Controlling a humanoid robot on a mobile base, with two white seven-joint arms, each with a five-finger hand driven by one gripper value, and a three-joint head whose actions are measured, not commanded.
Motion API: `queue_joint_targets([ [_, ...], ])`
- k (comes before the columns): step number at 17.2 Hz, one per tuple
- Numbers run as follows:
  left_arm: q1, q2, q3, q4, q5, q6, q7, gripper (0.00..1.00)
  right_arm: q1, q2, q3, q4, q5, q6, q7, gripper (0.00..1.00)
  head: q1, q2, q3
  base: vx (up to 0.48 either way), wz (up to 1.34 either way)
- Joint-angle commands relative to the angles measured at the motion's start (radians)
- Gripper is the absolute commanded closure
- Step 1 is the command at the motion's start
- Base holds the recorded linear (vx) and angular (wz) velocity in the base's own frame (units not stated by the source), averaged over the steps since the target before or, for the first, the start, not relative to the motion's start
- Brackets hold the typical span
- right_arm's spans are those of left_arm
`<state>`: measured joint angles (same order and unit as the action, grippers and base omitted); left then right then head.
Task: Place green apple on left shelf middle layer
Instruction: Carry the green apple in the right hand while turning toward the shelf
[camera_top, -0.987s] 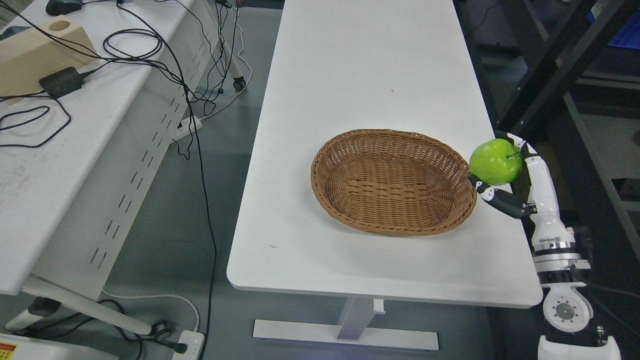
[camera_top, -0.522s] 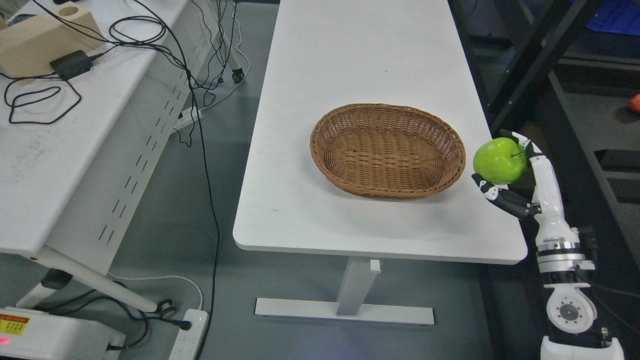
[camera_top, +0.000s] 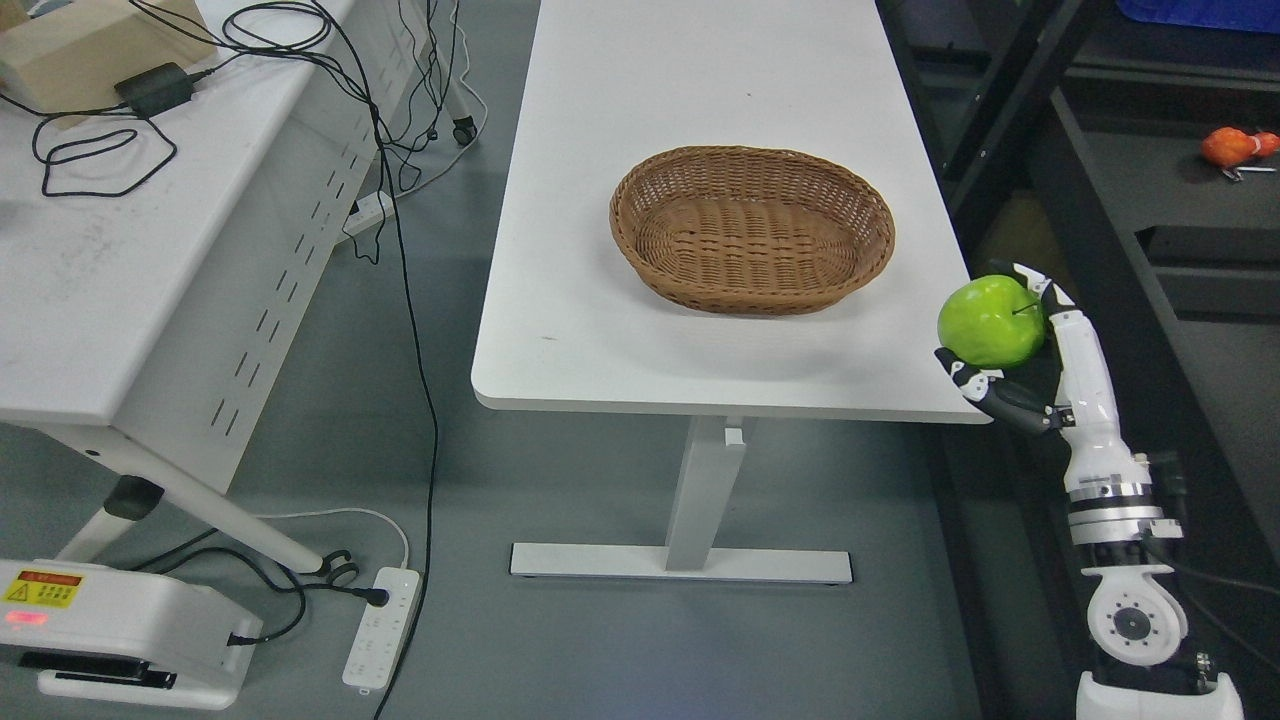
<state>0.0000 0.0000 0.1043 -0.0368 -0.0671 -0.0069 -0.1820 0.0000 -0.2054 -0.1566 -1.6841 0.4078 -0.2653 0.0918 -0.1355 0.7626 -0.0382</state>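
A grey floor (camera_top: 560, 640) runs under everything here. Along the left edge of the frame stands a long white side desk (camera_top: 130, 290), with a tangle of black cables (camera_top: 300, 40) and a black power brick (camera_top: 153, 88) on it at the upper left; one cable drops down to a white power strip (camera_top: 378, 640) on the floor at the lower left. In the middle of the frame is the white counter (camera_top: 620, 330), and an oval wicker basket (camera_top: 752, 230) sits on it, empty, near the middle of its front part. Just past the counter's right corner, at the right of the frame, the right hand (camera_top: 1010, 350) holds the green apple (camera_top: 990, 320), fingers (camera_top: 1075, 335) curled around its back and the thumb under it. The apple is up in the air, off the counter and apart from the basket. Dark shelving (camera_top: 1180, 240) fills the far right, with a small orange thing (camera_top: 1232, 147) lying on one level at the upper right.
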Motion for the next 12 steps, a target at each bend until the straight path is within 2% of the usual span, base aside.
queue_joint_targets([
  [1, -0.021, 0.017, 0.0, 0.0, 0.0, -0.001, -0.001, 0.0, 0.031, 0.0, 0.054, -0.002, 0.0, 0.0, 0.002, 1.0, 0.0, 0.0, 0.0, -0.266, -0.26],
  [4, -0.021, 0.017, 0.0, 0.0, 0.0, -0.001, -0.001, 0.0, 0.058, 0.0, 0.115, -0.002, 0.002, -0.002, 0.009, 1.0, 0.0, 0.0, 0.0, -0.247, -0.25],
  [12, -0.021, 0.017, 0.0, 0.0, 0.001, -0.001, -0.001, 0.0, 0.071, -0.003, 0.112, -0.003, 0.002, -0.002, 0.046, 0.99, 0.0, 0.0, 0.0, -0.23, -0.15],
])
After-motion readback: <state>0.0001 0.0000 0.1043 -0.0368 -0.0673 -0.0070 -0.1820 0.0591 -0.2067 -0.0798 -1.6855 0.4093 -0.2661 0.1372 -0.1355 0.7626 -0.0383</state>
